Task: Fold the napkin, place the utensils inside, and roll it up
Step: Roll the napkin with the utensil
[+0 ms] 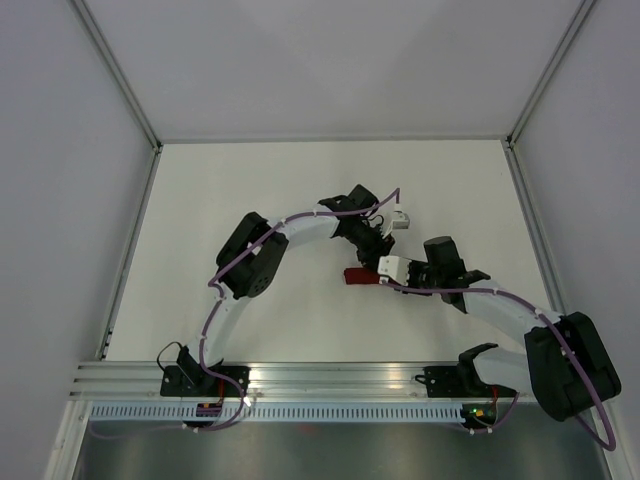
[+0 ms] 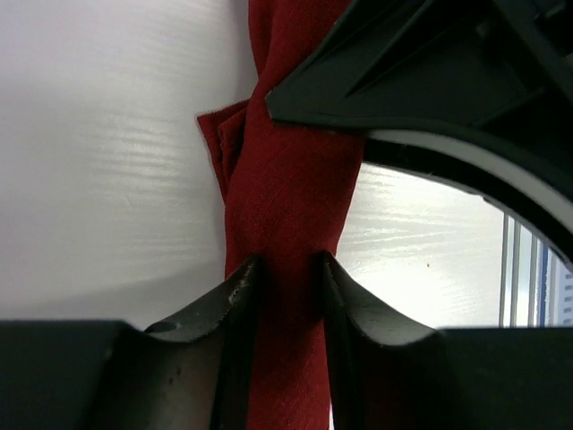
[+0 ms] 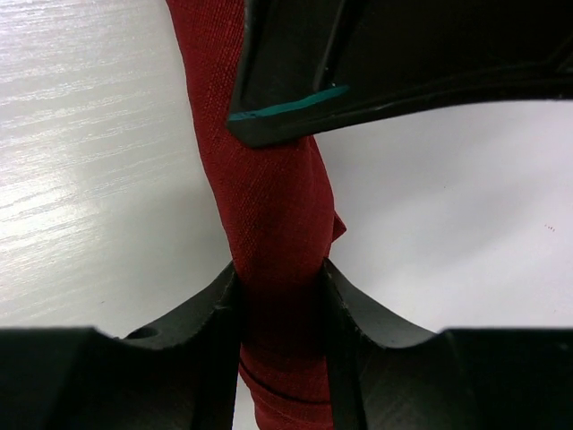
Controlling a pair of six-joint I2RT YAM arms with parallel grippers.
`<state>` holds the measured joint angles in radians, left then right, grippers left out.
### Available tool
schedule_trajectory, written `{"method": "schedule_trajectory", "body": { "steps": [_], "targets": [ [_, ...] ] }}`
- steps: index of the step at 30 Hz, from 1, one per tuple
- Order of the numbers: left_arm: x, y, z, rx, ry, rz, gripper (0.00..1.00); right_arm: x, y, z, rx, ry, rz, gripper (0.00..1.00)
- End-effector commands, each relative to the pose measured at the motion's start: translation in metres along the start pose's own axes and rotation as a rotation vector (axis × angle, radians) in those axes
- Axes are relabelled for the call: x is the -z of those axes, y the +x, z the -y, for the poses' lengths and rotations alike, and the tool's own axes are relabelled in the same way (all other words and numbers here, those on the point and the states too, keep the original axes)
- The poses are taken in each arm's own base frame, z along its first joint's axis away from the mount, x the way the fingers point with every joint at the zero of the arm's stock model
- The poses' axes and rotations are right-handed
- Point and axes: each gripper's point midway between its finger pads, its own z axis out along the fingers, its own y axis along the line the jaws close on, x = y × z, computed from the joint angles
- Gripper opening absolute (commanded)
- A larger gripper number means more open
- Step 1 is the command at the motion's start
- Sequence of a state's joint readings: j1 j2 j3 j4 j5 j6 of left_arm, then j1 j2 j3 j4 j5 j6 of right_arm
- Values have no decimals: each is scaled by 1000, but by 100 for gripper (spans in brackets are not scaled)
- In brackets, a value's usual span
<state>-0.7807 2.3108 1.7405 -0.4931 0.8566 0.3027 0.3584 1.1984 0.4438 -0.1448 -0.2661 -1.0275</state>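
Observation:
The maroon napkin (image 1: 356, 277) is a tight roll near the table's middle. In the left wrist view the napkin (image 2: 291, 197) runs between my left gripper's (image 2: 289, 269) fingers, which are opening around it. In the right wrist view the napkin (image 3: 273, 206) is pinched by my right gripper (image 3: 280, 273), with layered roll edges showing below the fingers. Both grippers, the left (image 1: 377, 256) and the right (image 1: 386, 271), meet over the roll. No utensils show; I cannot tell if they are inside.
The white table (image 1: 300, 180) is walled at the back and both sides. An aluminium rail (image 1: 330, 378) runs along the near edge by the arm bases. Each wrist view shows the other gripper's black body close above the roll (image 2: 421, 81) (image 3: 403, 54).

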Motion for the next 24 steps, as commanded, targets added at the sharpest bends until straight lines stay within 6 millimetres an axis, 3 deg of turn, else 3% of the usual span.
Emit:
{"method": "schedule_trajectory", "body": {
  "steps": [1, 4, 5, 6, 9, 15, 19, 20, 21, 23, 24],
  "targets": [
    [-1, 46, -1, 238, -1, -81, 42, -2, 7, 0, 11, -3, -32, 31],
    [11, 20, 3, 237, 6, 38, 46, -2, 6, -3, 13, -30, -33, 27],
    [17, 6, -5, 203, -4, 107, 47, -2, 7, -5, 11, -39, -37, 27],
    [20, 8, -6, 220, -9, 125, 48, -2, 6, -5, 14, -42, -36, 27],
    [43, -19, -11, 228, -39, 246, 49, -2, 7, -6, 12, -58, -43, 26],
    [84, -42, -18, 250, -106, 428, 50, -5, 5, -8, 8, -116, -52, 25],
    [127, -55, -29, 221, -254, 608, 50, -5, 2, -13, -7, -207, -61, 25],
    [146, -67, -19, 188, -287, 670, 50, -3, 5, -16, -18, -237, -75, 25],
    [150, -52, -27, 242, -365, 706, 50, -5, 3, -13, -23, -251, -79, 24],
    [190, -73, -17, 177, -469, 867, 51, -4, 4, -16, -33, -295, -85, 24],
    [190, -57, -16, 212, -496, 881, 53, -7, 4, -14, -40, -314, -89, 24]
  ]
}}
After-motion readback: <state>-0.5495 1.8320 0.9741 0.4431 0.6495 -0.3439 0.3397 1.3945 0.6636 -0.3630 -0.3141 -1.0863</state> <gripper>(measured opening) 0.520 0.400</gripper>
